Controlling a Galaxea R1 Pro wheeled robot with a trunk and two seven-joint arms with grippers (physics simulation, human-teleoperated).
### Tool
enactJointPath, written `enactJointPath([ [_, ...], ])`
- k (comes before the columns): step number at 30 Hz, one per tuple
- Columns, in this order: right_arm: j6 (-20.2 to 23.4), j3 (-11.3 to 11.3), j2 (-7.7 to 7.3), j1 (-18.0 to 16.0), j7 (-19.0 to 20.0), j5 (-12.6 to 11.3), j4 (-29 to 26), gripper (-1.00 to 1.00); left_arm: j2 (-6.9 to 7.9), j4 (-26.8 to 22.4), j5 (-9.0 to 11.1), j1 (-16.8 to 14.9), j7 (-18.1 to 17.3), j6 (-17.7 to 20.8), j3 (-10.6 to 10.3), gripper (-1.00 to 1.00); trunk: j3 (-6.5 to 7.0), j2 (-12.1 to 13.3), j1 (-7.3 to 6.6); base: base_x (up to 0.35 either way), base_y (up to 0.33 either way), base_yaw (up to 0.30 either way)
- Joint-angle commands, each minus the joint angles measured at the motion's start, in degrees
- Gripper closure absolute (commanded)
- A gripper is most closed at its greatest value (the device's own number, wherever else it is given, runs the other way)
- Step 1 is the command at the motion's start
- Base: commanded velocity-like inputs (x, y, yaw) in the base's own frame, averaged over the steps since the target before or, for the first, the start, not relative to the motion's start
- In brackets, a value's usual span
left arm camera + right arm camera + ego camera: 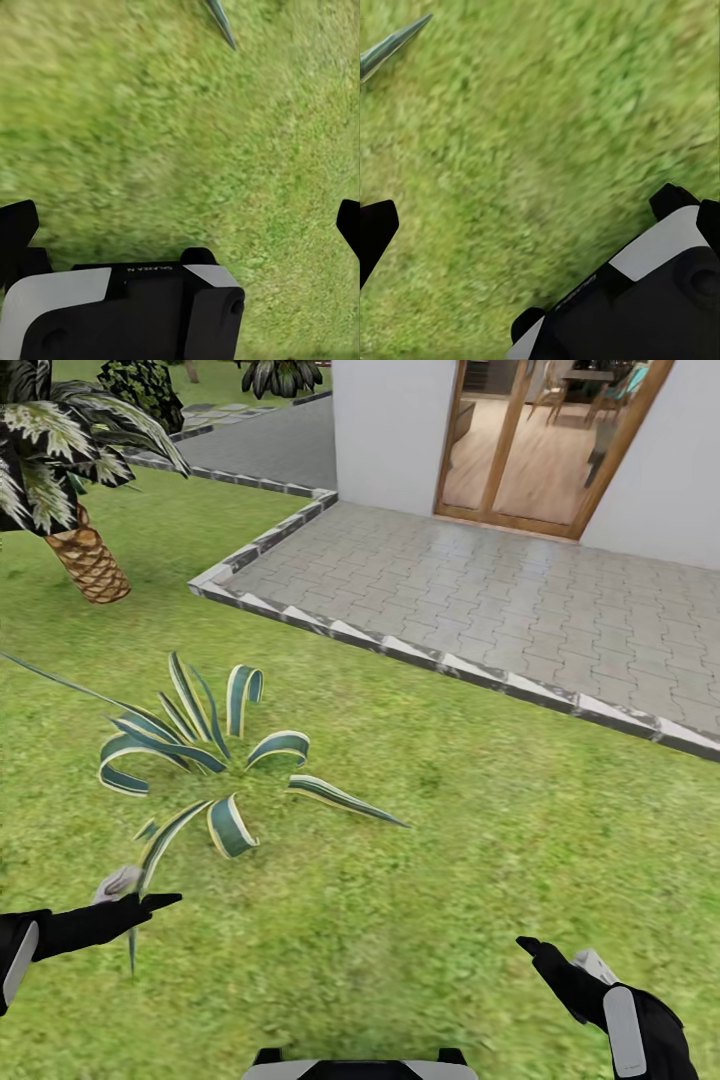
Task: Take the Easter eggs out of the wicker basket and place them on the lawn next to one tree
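The lawn is bright mottled green grass and spreads across the head view. The Easter eggs and the wicker basket are out of view. My left gripper hovers low over the grass at the lower left, just in front of a striped agave plant. In the left wrist view its fingers stand wide apart over bare grass, so it is open and empty. My right gripper hangs at the lower right. It too is open, with nothing but grass between its fingertips.
A small palm with a scaly brown trunk stands at the far left. A grey paved patio with a raised stone kerb lies ahead to the right. Behind it are a white house wall and a glass door.
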Motion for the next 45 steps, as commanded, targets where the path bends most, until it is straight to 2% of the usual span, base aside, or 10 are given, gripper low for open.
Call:
enactJointPath([
  [1, 0.35, -0.26, 0.07, -0.06, 0.43, 0.30, -0.10, -1.00, -0.01, 0.02, -0.06, -0.03, -0.24, 0.44, 0.13, -1.00, -0.08, -0.10, 0.03, 0.000, 0.263, 0.000],
  [30, 0.26, -0.25, 0.15, -0.06, 0.34, -0.01, -0.03, -1.00, -0.01, 0.02, -0.13, -0.04, -0.24, 0.42, 0.16, -1.00, -0.08, -0.10, 0.03, 0.000, 0.276, -0.001],
  [45, 0.01, -0.42, 0.07, -0.06, 0.43, -0.01, 3.12, -1.00, -0.02, 0.02, -0.13, -0.05, -0.24, 0.40, 0.16, -1.00, -0.08, -0.10, 0.03, 0.000, 0.283, 0.000],
])
